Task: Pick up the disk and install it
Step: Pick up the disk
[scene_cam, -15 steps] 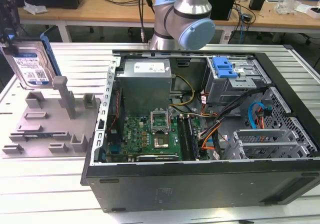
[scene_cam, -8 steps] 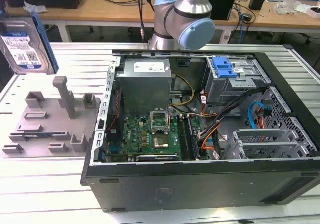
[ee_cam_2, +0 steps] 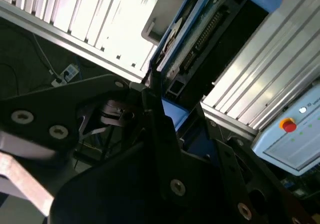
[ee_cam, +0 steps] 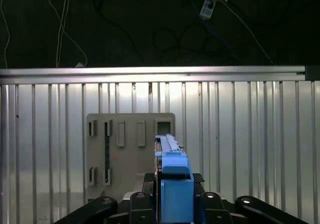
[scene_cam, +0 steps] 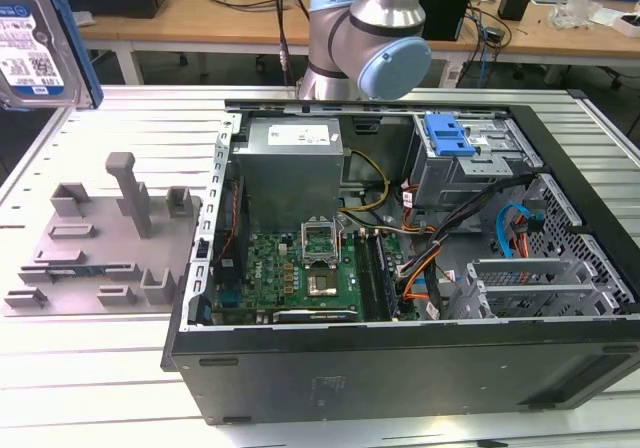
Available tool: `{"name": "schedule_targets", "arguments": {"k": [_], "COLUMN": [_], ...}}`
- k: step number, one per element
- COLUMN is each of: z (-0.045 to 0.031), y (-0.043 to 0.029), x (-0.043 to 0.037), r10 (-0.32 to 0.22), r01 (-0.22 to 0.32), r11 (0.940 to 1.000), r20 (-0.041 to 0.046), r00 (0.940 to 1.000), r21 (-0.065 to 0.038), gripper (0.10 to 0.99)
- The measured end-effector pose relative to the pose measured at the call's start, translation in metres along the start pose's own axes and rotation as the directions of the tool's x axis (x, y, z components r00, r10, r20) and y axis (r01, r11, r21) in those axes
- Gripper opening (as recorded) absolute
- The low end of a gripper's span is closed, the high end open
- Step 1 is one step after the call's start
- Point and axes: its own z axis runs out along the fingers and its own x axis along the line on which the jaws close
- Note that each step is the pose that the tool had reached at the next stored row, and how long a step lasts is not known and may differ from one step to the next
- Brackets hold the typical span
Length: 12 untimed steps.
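Hand (ee_cam: 173, 204) clenched on the disk (scene_cam: 35, 38), high above the worktop (scene_cam: 80, 368). If that edge grip slips, it drops, or it clips the case (scene_cam: 400, 373) wall.

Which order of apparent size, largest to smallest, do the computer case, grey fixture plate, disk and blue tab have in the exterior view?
1. computer case.
2. grey fixture plate.
3. disk, cut off by the frame and likely nearer the camera, so unsure.
4. blue tab.
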Motion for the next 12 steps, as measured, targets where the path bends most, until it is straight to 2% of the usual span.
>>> {"name": "schedule_targets", "arguments": {"k": [5, 8, 11, 12], "z": [-0.0001, -0.0001, -0.0008, -0.0009], "y": [-0.0001, -0.0008, -0.0122, -0.0148], "x": [0.0005, 0.004, 0.0195, 0.0223], "r10": [0.0, 0.0, 0.0, 0.0], "r01": [0.0, 0.0, 0.0, 0.0], "r11": [1.0, 1.0, 1.0, 1.0], "r20": [0.0, 0.0, 0.0, 0.0], "r00": [1.0, 1.0, 1.0, 1.0], "r21": [0.0, 0.0, -0.001, -0.001], "gripper": [0.369, 0.369, 0.369, 0.369]}}
